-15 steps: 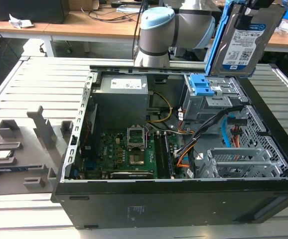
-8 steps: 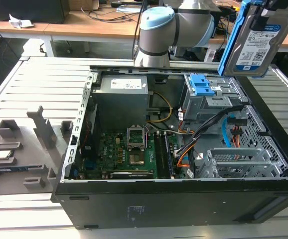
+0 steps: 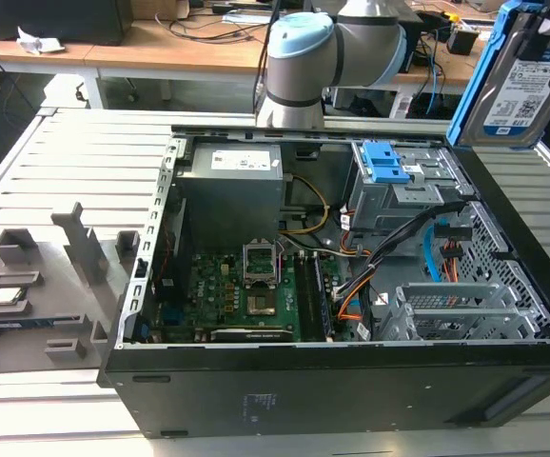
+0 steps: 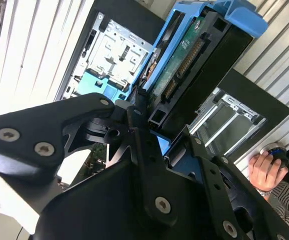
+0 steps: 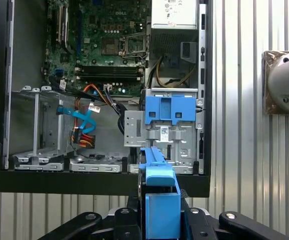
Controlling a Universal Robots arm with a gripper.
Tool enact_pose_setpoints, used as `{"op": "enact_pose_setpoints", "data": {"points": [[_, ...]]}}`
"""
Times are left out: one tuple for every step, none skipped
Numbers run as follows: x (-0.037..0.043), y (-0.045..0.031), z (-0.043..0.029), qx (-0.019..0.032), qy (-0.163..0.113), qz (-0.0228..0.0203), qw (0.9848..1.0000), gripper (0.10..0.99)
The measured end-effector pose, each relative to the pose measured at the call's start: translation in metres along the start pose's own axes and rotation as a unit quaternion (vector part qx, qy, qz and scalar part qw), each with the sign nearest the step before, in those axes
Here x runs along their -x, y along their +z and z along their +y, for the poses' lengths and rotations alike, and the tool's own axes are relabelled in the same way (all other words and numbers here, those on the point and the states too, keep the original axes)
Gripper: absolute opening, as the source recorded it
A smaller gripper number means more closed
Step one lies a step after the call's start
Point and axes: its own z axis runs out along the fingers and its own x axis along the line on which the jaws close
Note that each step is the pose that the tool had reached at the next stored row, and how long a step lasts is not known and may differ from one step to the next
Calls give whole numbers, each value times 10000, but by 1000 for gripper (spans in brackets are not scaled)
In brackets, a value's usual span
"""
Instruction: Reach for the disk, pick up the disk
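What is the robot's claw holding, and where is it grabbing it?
The gripper holds the disk by one end of its blue bracket, lifted above the open computer case.

the flat silver hard-drive disk with blue-and-white barcode label and bright blue plastic bracket hangs upright and tilted, lifted well above the open computer case.

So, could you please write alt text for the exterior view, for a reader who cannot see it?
A hard drive with a blue bracket and blue-and-white label is held up in the air at the exterior view's upper right, above an open black computer case lying on a slatted table. Inside the case are a green circuit board, cables and a grey drive cage with blue clips.
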Motion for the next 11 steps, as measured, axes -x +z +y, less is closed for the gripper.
{"op": "enact_pose_setpoints", "data": {"points": [[0,-1,-32,0,0,0,10000,365],[0,-3,-74,0,-1,0,10000,365],[-1,-4,-103,0,0,0,10000,365],[-1,-6,-138,0,0,-1,10000,365],[-1,-7,-167,0,0,0,10000,365],[-2,-8,-196,0,-1,0,10000,365],[-2,-9,-207,0,-1,-1,10000,365],[-2,-9,-213,0,-1,-1,10000,365],[-2,-9,-213,0,0,0,10000,365],[-3,-9,-213,0,0,0,10000,365],[-7,-9,-214,0,-1,0,10000,365]]}}
